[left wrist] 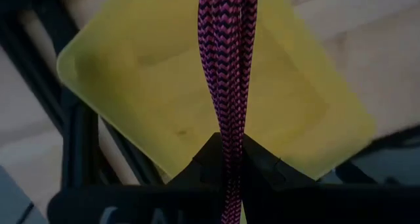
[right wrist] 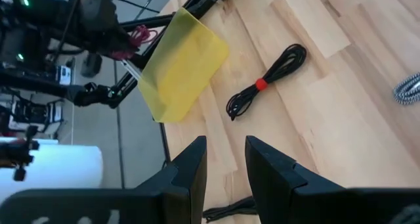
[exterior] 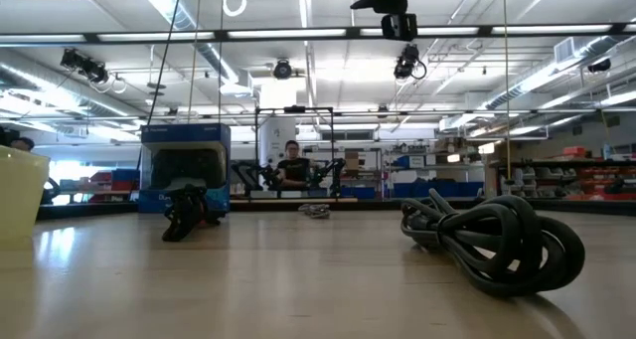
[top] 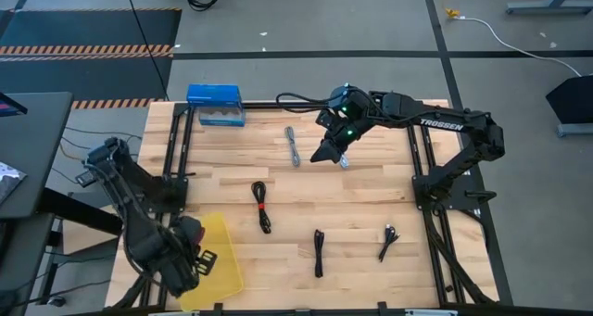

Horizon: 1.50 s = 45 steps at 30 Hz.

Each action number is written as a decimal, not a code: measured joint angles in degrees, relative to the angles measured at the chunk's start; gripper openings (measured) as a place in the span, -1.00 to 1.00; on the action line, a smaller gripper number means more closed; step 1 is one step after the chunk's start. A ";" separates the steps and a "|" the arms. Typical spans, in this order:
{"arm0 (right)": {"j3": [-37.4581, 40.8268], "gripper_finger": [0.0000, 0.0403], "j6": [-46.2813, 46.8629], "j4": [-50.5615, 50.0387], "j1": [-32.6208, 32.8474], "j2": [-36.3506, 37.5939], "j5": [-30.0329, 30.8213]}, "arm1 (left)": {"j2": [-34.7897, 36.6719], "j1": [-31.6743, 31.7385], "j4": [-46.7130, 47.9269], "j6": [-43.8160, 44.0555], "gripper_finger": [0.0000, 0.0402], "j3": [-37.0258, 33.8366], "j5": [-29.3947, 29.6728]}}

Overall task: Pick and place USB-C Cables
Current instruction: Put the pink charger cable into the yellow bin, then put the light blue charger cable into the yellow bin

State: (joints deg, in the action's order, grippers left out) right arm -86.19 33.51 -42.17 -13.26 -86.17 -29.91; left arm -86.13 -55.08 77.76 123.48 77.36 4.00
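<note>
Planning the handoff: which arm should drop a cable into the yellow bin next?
Left. The left gripper is shut on the magenta cable, directly above the yellow bin. The right gripper is empty, far across the table.

yellow tray (top: pixel 225 251), blue box (top: pixel 215 105), wood table (top: pixel 371 205)

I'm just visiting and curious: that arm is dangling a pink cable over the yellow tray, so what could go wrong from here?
Two risks, as guesses. The magenta cable hangs long from the left tool above the yellow tray; let go off-centre, an end could drape over the rim. The right tool hovers open near the grey cable, whose loops might splay when pinched.
</note>
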 joint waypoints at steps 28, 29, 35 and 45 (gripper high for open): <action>0.02 -0.45 1.83 -1.92 -0.02 0.00 -2.98 | -5.69 4.85 -6.20 0.08 0.05 0.00 -0.39; 0.02 -0.45 1.07 -3.00 -0.02 0.00 -2.47 | -4.99 5.43 -6.65 -0.43 0.10 0.00 0.14; 0.04 -0.45 -4.08 -12.64 -1.92 0.00 10.69 | 1.15 10.16 -13.18 -2.16 0.26 0.04 15.38; 9.96 -0.24 -5.94 -18.38 -9.01 0.02 14.64 | 10.79 22.93 -46.83 -44.39 0.18 0.04 40.55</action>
State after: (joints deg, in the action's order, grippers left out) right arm -76.23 27.58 -60.55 -22.26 -86.15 -15.28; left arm -75.34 -32.15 30.93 79.09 77.41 44.56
